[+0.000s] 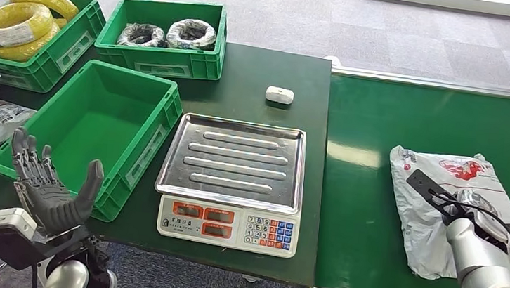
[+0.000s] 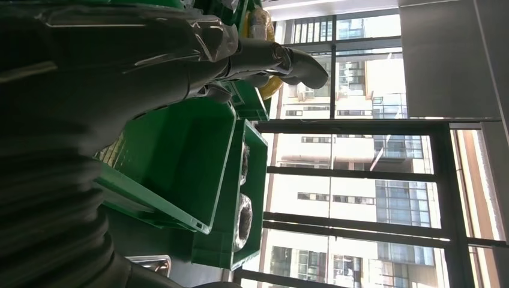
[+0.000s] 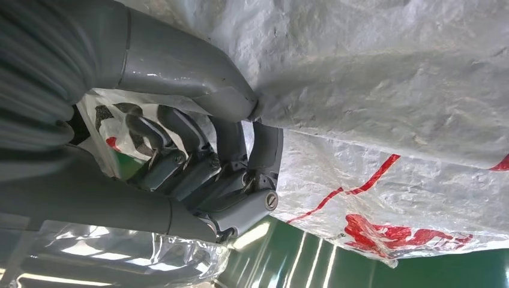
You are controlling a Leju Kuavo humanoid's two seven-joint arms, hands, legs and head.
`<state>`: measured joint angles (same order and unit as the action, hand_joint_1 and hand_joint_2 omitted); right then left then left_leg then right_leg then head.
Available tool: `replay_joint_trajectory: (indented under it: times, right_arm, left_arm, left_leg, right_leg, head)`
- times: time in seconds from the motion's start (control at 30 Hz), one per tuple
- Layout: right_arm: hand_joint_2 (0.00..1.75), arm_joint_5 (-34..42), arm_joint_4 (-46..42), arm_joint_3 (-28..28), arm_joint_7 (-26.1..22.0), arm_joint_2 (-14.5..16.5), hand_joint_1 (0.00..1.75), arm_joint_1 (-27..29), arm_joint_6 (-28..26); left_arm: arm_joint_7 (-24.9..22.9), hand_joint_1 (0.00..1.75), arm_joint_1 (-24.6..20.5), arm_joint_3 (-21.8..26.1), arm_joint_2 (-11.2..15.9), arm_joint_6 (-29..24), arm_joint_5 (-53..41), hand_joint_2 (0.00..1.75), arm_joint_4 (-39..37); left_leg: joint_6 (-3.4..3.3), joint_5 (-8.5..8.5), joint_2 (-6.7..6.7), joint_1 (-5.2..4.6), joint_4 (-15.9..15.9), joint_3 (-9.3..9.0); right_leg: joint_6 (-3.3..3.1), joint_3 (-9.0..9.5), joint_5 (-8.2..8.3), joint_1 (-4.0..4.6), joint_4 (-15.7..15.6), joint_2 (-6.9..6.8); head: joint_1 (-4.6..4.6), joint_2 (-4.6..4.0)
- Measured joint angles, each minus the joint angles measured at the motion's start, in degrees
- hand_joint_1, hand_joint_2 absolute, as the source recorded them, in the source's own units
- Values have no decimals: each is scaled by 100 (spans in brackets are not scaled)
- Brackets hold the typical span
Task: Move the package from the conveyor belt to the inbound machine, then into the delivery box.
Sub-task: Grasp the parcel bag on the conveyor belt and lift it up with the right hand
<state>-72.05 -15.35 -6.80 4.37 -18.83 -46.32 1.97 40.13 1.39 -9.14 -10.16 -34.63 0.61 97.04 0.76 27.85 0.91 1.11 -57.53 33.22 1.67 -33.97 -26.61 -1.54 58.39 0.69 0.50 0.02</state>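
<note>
**Right hand on the package, left hand raised and free**

The grey package with red print lies on the green conveyor belt, at the right of the scene; the right hand is on it, thumb pressed on the plastic and fingers curled under a fold, so it grasps the package; the left hand is held up near the empty green box, fingers spread, holding nothing; the scale with its steel tray stands between box and belt.

Package on conveyor belt, right of scale; crate left
</note>
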Motion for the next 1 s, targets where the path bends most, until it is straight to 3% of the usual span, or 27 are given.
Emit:
replay_joint_trajectory:
  times: [0.33, 0.37, 0.47, 0.5, 0.8, 1.0]
  right_arm:
    - [175, -161, -48, 0, 27, 9, 175, -143, -353]
    - [175, -171, -60, 0, 28, 14, 155, -165, -422]
    - [175, -219, -91, 0, 59, 31, 24, -251, -615]
    - [175, -242, -98, 0, 99, 33, 0, -284, -633]
    - [175, -271, -56, 4, 439, 45, 0, -216, 18]
    - [175, 283, -16, -192, -440, 67, 0, 92, 685]
  left_arm:
    - [0, 0, 77, 12, 0, -56, 29, 175, 110]
    - [0, 0, 83, 14, 0, -67, 31, 175, 121]
    - [0, 0, 108, 19, -1, -90, 31, 175, 158]
    - [0, 0, 116, 19, -2, -91, 31, 175, 167]
    - [0, 0, 57, 20, -7, 14, 52, 175, 144]
    - [0, 0, -9, 19, -1, 27, 52, 175, 101]
  left_leg:
    - [0, 0, 0, 0, 0, 0]
    - [0, 0, 0, 0, 0, 0]
    - [0, 0, 0, 0, 0, 0]
    - [0, 0, 0, 0, 0, 0]
    - [0, 0, 0, 0, -1, -2]
    - [0, 0, 0, 0, 0, -1]
  right_leg:
    - [0, 1, 0, 0, 0, 0]
    - [0, 1, 0, 0, 0, 0]
    - [0, 0, 0, 0, 0, 0]
    - [0, 0, 0, 0, 0, 0]
    - [0, -1, 0, 0, -1, 0]
    - [0, -1, 0, 0, -1, -1]
  head:
    - [-1, 0]
    - [0, 0]
    - [1, 0]
    - [1, 0]
    - [0, 0]
    - [1, 0]
